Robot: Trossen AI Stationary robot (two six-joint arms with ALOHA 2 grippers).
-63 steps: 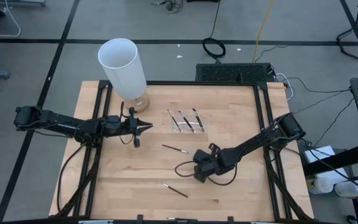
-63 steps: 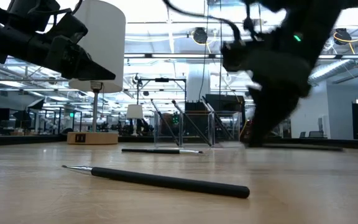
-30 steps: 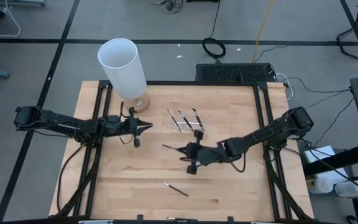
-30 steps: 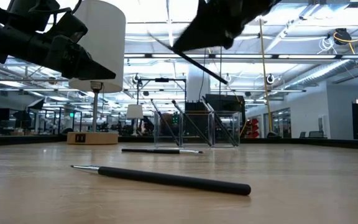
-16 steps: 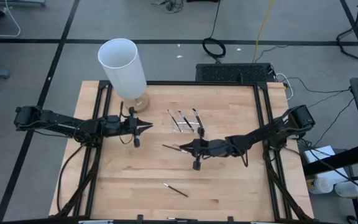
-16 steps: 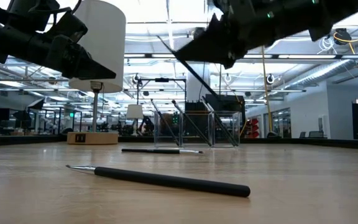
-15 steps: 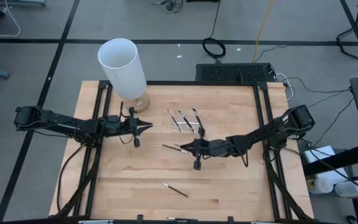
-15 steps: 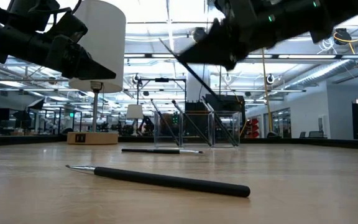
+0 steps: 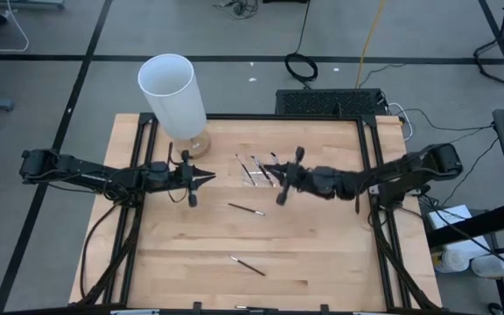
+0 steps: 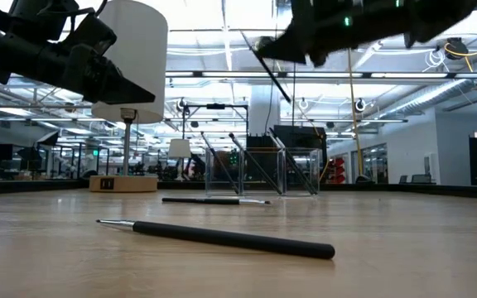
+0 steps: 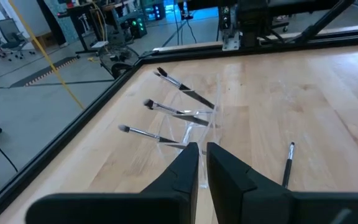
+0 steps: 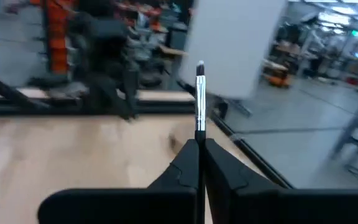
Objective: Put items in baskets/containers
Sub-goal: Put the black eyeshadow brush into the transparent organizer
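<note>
While the right arm reaches across the table, its right gripper point(image 9: 276, 171) sits over the clear transparent plastic tray point(image 9: 263, 176), fingers point(image 12: 182, 163) clamped on a thin dark-handled brush with a silvery ferrule point(image 12: 199, 102); in the right wrist view the brush sticks straight out past the fingertips.

Tray is shallow, roughly rectangular, nearly invisible from above; low view shows its glassy walls point(image 10: 259, 172). 3 slim brushes point(image 9: 254, 167) lean in it, bristle ends propped over the rim, clearest in the left wrist view point(image 11: 169, 108).

2 more of the same pencil-like brushes lie flat on the table: 1 near mid-table point(image 9: 245, 208), just in front of the tray, 1 nearer the front edge point(image 9: 247, 266), well apart from the tray.

Tall white matte cylinder on a small wooden base point(image 9: 175, 98) stands at the back-left corner.

Surface is a pale wood butcher-block tabletop point(image 9: 322, 254) in a black metal frame. Grey floor around it with black tape lines and loose cables; low view looks into a large workshop hall with ceiling lights and racks.

Left gripper point(image 9: 210, 178) hovers left of the tray, near the cylinder's base, fingers point(image 11: 225, 172) almost together with a narrow slit between, holding nothing.
</note>
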